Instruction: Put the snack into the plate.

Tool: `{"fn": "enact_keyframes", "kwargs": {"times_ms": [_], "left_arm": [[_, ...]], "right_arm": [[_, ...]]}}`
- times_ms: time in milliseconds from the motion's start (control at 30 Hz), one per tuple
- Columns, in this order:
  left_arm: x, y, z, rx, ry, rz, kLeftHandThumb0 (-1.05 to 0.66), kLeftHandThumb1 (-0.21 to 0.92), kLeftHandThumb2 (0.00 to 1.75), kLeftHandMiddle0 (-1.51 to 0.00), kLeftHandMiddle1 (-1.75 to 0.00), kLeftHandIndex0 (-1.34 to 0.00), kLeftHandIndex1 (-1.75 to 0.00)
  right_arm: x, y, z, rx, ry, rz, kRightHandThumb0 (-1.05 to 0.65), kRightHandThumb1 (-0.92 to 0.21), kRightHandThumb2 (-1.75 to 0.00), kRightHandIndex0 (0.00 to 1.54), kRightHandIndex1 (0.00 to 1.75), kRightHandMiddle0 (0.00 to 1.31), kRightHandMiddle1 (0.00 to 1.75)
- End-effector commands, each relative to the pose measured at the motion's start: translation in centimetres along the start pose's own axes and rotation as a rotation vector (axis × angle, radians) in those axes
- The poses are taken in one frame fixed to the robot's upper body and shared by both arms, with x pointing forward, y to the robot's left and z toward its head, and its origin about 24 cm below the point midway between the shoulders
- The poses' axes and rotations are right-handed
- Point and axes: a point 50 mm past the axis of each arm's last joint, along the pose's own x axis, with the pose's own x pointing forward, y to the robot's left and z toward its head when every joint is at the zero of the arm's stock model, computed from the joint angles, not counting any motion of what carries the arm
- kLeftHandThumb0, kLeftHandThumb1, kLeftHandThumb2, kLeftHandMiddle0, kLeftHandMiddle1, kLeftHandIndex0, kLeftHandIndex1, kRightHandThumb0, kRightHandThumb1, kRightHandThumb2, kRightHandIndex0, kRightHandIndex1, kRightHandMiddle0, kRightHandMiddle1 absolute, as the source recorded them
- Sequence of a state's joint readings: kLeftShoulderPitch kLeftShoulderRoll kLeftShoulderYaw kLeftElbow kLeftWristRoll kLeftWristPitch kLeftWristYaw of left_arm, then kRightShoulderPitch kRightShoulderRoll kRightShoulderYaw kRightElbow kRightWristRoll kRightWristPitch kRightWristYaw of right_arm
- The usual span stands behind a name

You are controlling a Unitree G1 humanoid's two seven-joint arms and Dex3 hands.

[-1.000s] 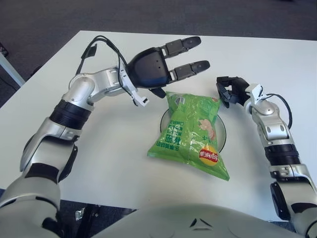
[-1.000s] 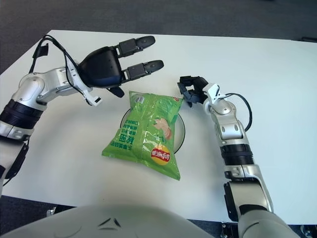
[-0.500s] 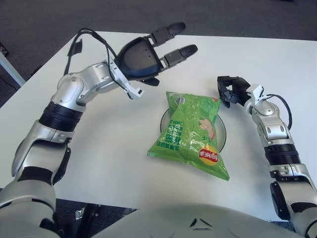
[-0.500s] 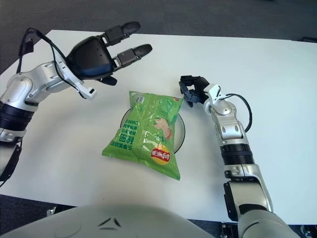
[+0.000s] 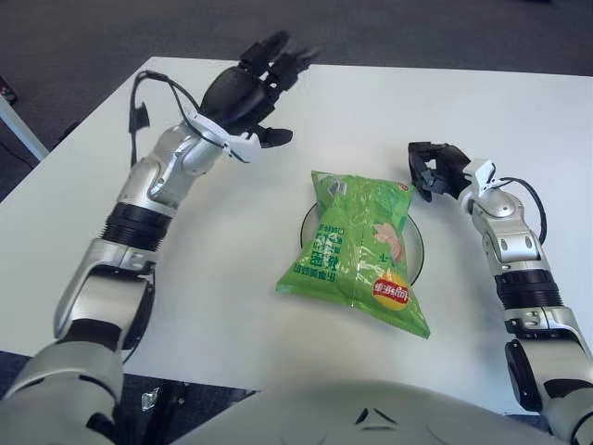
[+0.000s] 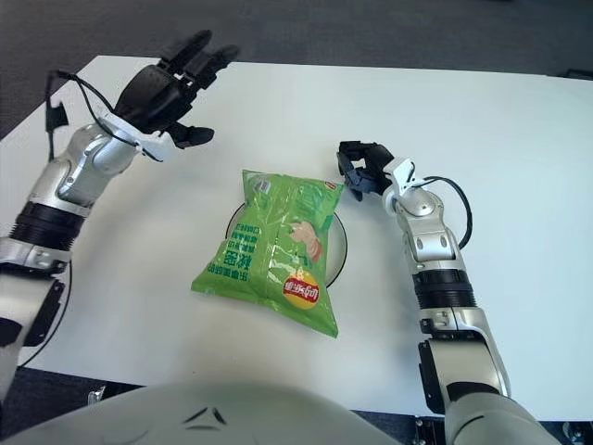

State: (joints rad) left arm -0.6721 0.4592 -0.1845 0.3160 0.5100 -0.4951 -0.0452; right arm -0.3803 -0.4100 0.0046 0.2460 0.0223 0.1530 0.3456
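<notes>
A green snack bag (image 5: 359, 248) lies across a small clear plate (image 5: 414, 250), covering most of it and hanging over its near edge onto the table. My left hand (image 5: 252, 85) is raised above the table to the upper left of the bag, fingers spread and holding nothing. My right hand (image 5: 434, 170) sits just beyond the plate's upper right rim, its dark fingers curled with nothing in them. Neither hand touches the bag.
The white table (image 5: 519, 102) spreads around the plate on all sides. Its left edge runs diagonally near my left arm, and dark floor lies beyond the far edge.
My left hand has drawn back from over the bag's top, moving up and to the left while turning. The right hand and the bag have stayed where they were.
</notes>
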Motion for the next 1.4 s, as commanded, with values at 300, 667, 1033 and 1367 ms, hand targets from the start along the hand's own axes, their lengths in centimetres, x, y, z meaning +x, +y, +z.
{"fn": "enact_keyframes", "kwargs": {"times_ms": [300, 667, 1033, 1367], "left_arm": [[-1.5, -1.8, -4.6, -0.721, 0.244, 0.173, -0.36, 0.85, 0.63, -0.35, -1.26, -0.17, -1.66], [-2.8, -5.1, -6.4, -1.081, 0.383, 0.225, -0.39, 0.66, 0.87, -0.62, -1.67, -0.35, -1.74], [-4.0, -7.4, -7.1, -1.227, 0.526, 0.247, -0.42, 0.54, 1.04, -0.85, -1.75, -0.44, -1.75], [-4.6, -8.5, -7.5, -1.258, 0.596, 0.255, -0.44, 0.45, 1.14, -0.94, -1.75, -0.51, -1.75]], "right_arm": [[-1.2, 1.2, -4.7, 0.102, 0.199, -0.061, -0.51, -0.91, -0.81, 1.17, 1.75, 0.77, 1.75], [-1.3, 0.9, -4.7, 0.17, 0.173, -0.156, -0.49, -0.86, -0.81, 1.12, 1.75, 0.78, 1.75], [-1.5, 0.3, -4.8, 0.184, 0.131, -0.223, -0.46, -0.85, -0.86, 1.19, 1.75, 0.85, 1.75], [-1.8, -0.2, -5.0, 0.267, 0.058, -0.318, -0.46, -0.83, -0.89, 1.26, 1.75, 0.9, 1.75]]}}
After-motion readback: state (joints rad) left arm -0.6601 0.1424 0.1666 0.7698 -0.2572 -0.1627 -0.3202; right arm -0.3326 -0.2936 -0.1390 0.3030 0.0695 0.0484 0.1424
